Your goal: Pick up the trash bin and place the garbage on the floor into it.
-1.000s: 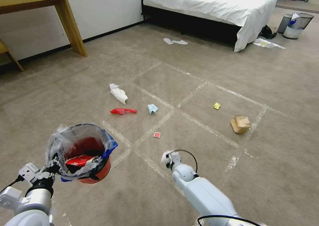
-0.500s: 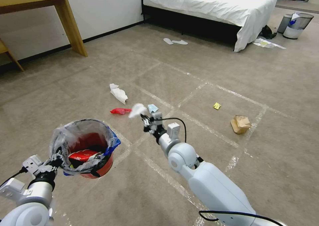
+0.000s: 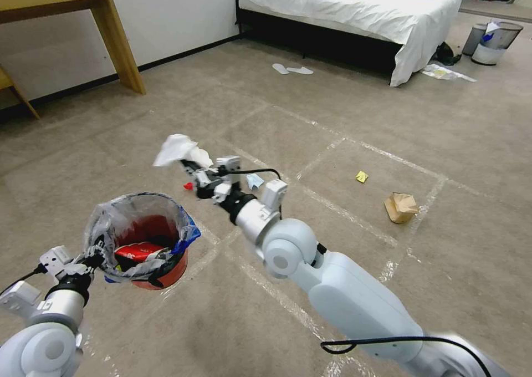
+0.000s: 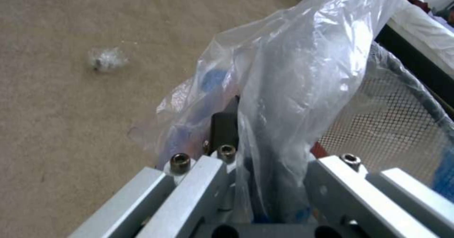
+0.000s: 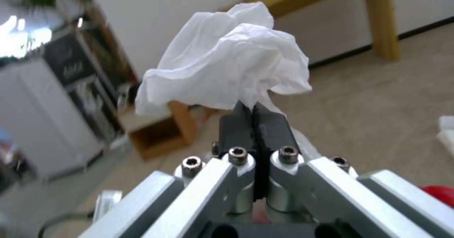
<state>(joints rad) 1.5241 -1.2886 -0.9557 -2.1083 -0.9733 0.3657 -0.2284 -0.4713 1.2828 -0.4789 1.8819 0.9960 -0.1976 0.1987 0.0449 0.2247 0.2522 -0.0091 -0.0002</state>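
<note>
The trash bin (image 3: 148, 255) is a small red bucket with a crinkled clear liner (image 4: 303, 71), and red wrappers lie inside it. My left gripper (image 3: 91, 261) holds it off the floor, shut on its rim and liner (image 4: 255, 135). My right gripper (image 3: 189, 166) hangs in the air just beyond and right of the bin, shut on a white crumpled tissue (image 3: 174, 147) (image 5: 227, 64); its pads (image 5: 241, 124) are pressed together. Garbage on the floor (image 3: 332, 116): a red wrapper (image 3: 188, 186) partly hidden by the arm, a pale blue scrap (image 3: 255, 181), a yellow wrapper (image 3: 362, 176), a brown paper bag (image 3: 400, 207).
A wooden table leg (image 3: 119, 39) stands at the back left and a white bed (image 3: 354, 11) at the back. Two grey bins (image 3: 493, 41) and loose paper (image 3: 446, 73) sit at the far right, pale slippers (image 3: 292, 69) near the bed. Open carpet lies ahead and right.
My right arm has risen from low near the floor and swung left toward the bin, carrying the white tissue. The left arm has lifted the bin slightly.
</note>
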